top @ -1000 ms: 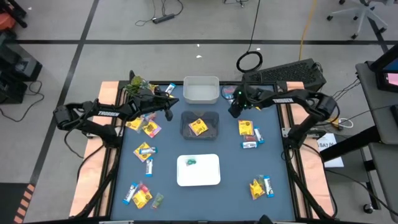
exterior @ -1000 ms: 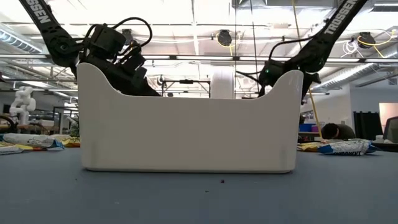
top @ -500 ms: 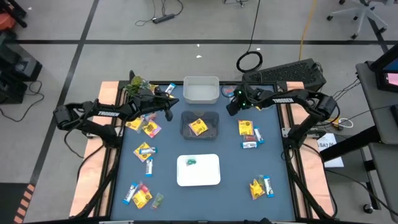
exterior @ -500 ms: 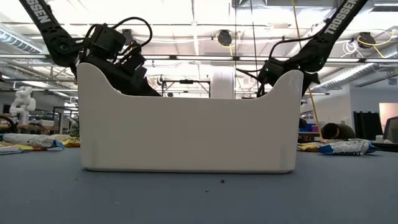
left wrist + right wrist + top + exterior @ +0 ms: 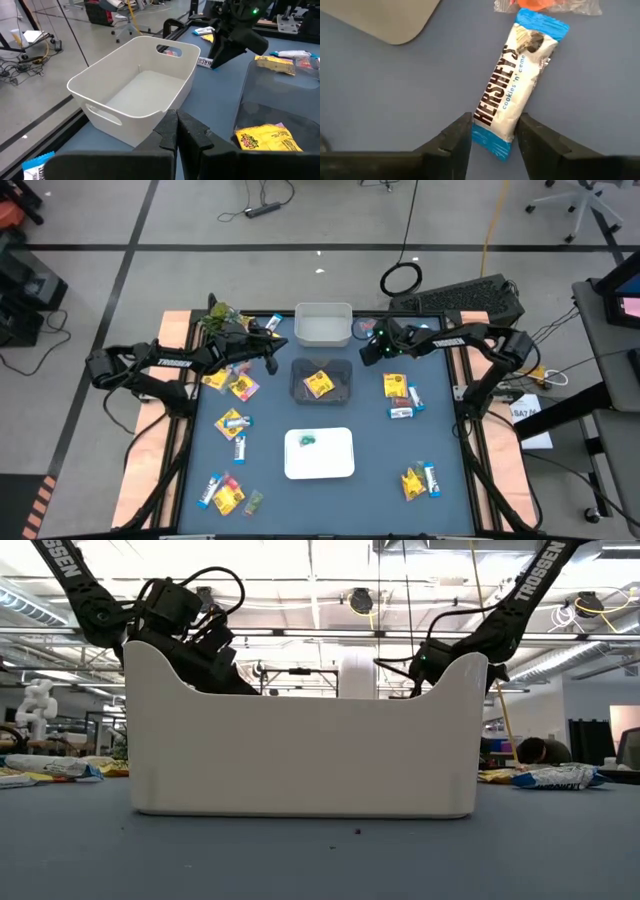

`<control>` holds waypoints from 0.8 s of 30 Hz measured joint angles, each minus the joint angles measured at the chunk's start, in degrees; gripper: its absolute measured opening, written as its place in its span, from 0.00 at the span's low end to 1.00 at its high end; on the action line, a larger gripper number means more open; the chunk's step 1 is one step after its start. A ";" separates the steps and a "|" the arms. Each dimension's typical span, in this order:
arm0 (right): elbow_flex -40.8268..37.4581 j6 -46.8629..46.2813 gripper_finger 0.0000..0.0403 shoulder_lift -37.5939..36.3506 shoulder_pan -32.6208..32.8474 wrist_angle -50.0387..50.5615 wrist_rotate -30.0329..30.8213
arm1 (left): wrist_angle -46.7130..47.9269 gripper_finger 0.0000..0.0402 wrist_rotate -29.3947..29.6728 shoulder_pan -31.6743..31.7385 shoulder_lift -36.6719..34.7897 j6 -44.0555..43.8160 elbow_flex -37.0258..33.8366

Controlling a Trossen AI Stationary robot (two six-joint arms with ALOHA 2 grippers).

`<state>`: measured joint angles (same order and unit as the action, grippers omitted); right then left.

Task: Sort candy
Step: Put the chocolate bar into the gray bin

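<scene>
A blue-and-white Hershey's bar [image 5: 512, 82] lies flat on the blue table, near the far white bin [image 5: 323, 325]. My right gripper [image 5: 492, 137] points down at it and is open, one finger on each side of the bar's near end. The left wrist view shows the right gripper [image 5: 230, 42] standing over the bar [image 5: 205, 62]. My left gripper [image 5: 175, 132] is shut and empty, and hovers left of the bin [image 5: 135, 95]. A yellow packet [image 5: 318, 385] lies in the dark tray [image 5: 340, 370]. A green piece [image 5: 307, 441] lies in the near white tray [image 5: 335, 465]. My right gripper comes from above with its fingers [image 5: 460, 135] beside the bar's blue end [image 5: 492, 142], across its length. The bar lies flat on the table. I cannot tell whether the fingers touch it.
Candy clusters lie on the table's left [image 5: 240, 385] [image 5: 232, 422] [image 5: 225, 492] and right [image 5: 400, 395] [image 5: 418, 480]. An orange-red wrapped piece [image 5: 545, 4] lies just past the bar. A green plant-like object [image 5: 222, 315] sits at the far left corner.
My right gripper has moved a little toward the table's left edge, closer to the far white bin.
</scene>
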<state>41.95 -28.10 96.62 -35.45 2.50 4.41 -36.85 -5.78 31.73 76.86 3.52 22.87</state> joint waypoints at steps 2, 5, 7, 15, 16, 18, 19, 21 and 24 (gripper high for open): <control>-0.07 0.83 0.29 -0.37 0.03 0.04 0.47 | 0.00 0.02 0.01 0.00 0.00 -0.10 -0.01; -0.11 3.04 0.16 -0.52 0.01 -0.24 0.30 | 0.01 0.02 0.00 0.00 0.00 -0.18 -0.01; -0.13 4.63 0.08 -1.04 0.05 0.18 0.38 | 0.04 0.02 0.02 0.00 0.00 -0.24 0.00; -0.24 10.49 0.05 -9.89 0.27 2.49 -0.05 | 0.09 0.02 0.00 0.00 0.00 -1.60 -0.01; -0.24 11.08 0.05 -11.41 0.36 2.42 -0.05 | 0.07 0.02 0.01 0.00 0.00 -1.60 0.00; 0.55 12.52 0.04 -13.97 0.83 2.41 -0.03 | -0.01 0.02 0.01 0.01 0.00 -1.65 -0.01; 1.72 13.21 0.03 -14.77 1.14 2.16 -0.11 | -0.12 0.02 0.02 0.00 0.00 -1.65 -0.01; 4.26 15.04 0.03 -15.40 1.87 2.02 -1.65 | -0.21 0.02 0.01 0.00 0.00 -1.71 -0.01; 9.97 18.04 0.03 -13.49 2.69 1.88 -6.65 | -0.19 0.02 0.01 -0.08 0.00 -1.72 0.00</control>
<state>51.93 -10.06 83.13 -32.76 4.38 -2.23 -37.04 -5.77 31.65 76.86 1.80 22.87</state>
